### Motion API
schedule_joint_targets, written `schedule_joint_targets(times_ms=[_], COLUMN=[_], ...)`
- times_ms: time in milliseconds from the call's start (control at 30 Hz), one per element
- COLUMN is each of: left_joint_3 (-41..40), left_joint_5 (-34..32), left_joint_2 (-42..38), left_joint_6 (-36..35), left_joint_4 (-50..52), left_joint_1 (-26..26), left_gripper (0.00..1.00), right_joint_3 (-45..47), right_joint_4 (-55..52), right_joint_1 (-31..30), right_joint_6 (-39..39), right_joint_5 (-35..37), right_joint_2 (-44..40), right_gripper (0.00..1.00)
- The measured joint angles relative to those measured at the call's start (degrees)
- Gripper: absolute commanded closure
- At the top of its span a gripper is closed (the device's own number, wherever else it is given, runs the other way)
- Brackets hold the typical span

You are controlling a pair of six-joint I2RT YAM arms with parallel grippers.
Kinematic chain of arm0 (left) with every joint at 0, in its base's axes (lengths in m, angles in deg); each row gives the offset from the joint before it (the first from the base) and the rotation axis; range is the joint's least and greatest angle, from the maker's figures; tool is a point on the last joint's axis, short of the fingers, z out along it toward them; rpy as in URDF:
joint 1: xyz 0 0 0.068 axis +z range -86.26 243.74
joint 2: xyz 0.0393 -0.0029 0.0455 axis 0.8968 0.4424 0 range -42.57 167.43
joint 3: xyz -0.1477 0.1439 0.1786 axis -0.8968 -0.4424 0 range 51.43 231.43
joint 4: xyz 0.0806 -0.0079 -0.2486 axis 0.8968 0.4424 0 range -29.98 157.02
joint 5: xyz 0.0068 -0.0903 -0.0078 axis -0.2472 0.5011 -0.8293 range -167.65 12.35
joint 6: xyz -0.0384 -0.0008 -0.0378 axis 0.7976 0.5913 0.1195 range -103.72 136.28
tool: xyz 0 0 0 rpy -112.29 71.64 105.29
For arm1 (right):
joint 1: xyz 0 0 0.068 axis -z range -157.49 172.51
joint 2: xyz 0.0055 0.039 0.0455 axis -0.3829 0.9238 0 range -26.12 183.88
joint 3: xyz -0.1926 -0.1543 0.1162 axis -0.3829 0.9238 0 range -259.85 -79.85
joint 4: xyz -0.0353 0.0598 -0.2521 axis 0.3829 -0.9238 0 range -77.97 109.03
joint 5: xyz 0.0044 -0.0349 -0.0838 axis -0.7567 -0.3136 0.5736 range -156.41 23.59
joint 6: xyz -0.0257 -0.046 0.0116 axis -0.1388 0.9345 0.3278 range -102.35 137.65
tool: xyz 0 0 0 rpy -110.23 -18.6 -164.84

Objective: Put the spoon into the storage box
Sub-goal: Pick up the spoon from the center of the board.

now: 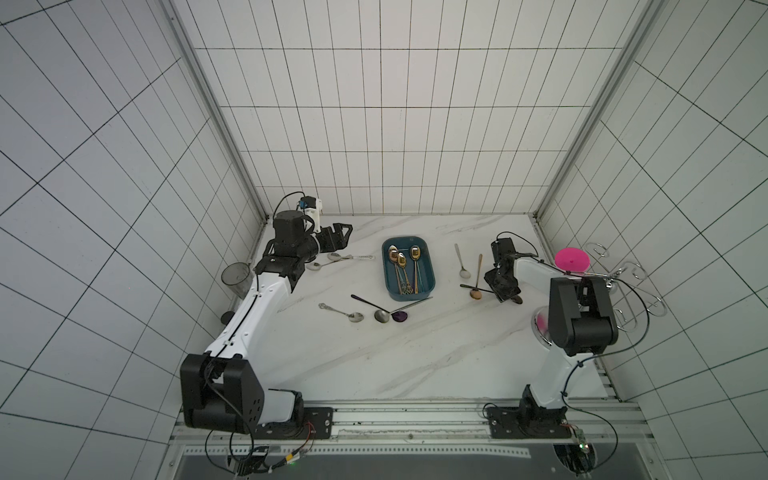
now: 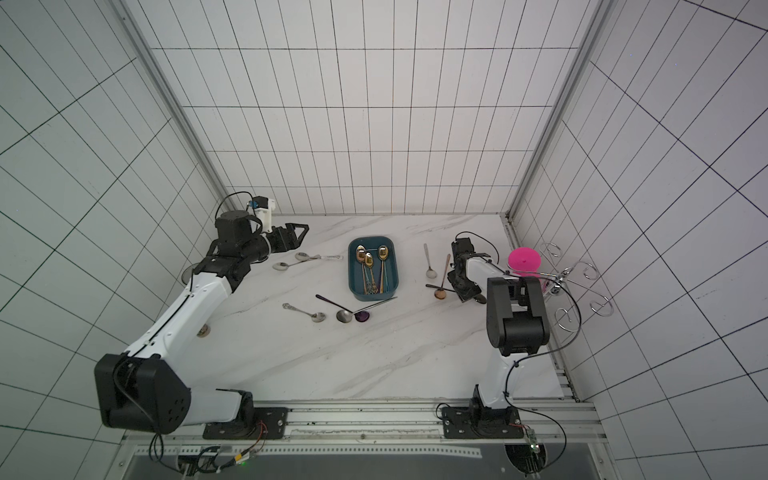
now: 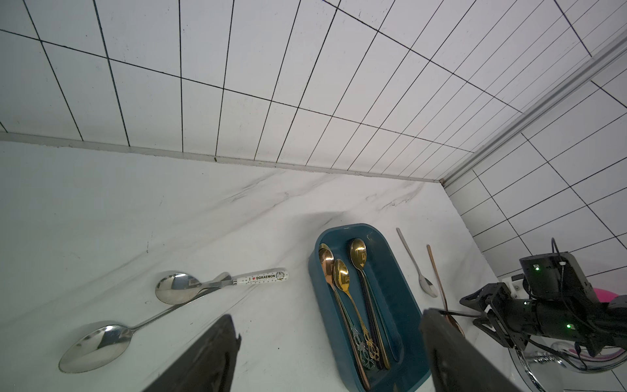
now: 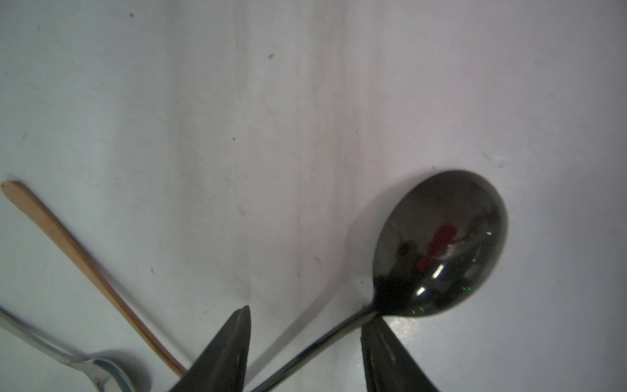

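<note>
A glossy black spoon lies on the marble table at the right, its handle running between the fingers of my right gripper. The jaws stand apart around the handle; one fingertip sits right at the spoon's neck, the other is clear of it. In a top view the right gripper points down over this spoon. The teal storage box sits mid-table with three gold spoons inside. My left gripper hovers open at the far left, empty, also seen in the left wrist view.
Beside the black spoon lie a rose-gold spoon and a silver spoon. Two silver spoons rest under the left gripper. Several more spoons lie in front of the box. Pink cup, wire rack, grey tumbler.
</note>
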Motion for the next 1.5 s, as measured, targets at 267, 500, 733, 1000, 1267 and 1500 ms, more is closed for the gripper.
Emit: schedule_joint_targets(times_ms=[267, 500, 733, 1000, 1267, 1500], left_joint_3=[-0.13, -0.42, -0.57, -0.57, -0.57, -1.01], left_joint_5=[0.28, 0.31, 0.31, 0.46, 2.19, 8.31], left_joint_2=[0.00, 0.00, 0.00, 0.00, 0.00, 0.00], left_joint_6=[0.39, 0.57, 0.85, 0.98, 0.94, 1.46], left_joint_4=[-0.07, -0.39, -0.42, -0.42, -0.42, -2.34], left_joint_1=[0.39, 0.98, 1.49, 1.86, 2.93, 3.30], left_gripper=[0.14, 0.14, 0.14, 0.14, 0.12, 0.12], right_joint_3=[0.28, 0.35, 0.63, 0.61, -1.01, -2.54], right_joint_4=[0.83, 1.73, 1.84, 1.84, 4.61, 14.84], right_joint_1=[0.48, 0.61, 1.25, 1.25, 0.42, -1.90], right_joint_6=[2.16, 4.22, 6.40, 10.56, 17.44, 22.32], right_joint_5=[1.40, 2.36, 2.93, 3.43, -1.40, -17.38], right_joint_2=[0.22, 0.42, 0.35, -2.69, -7.61, -10.23], right_gripper=[0.72, 0.88, 1.00, 1.00, 1.00, 1.00])
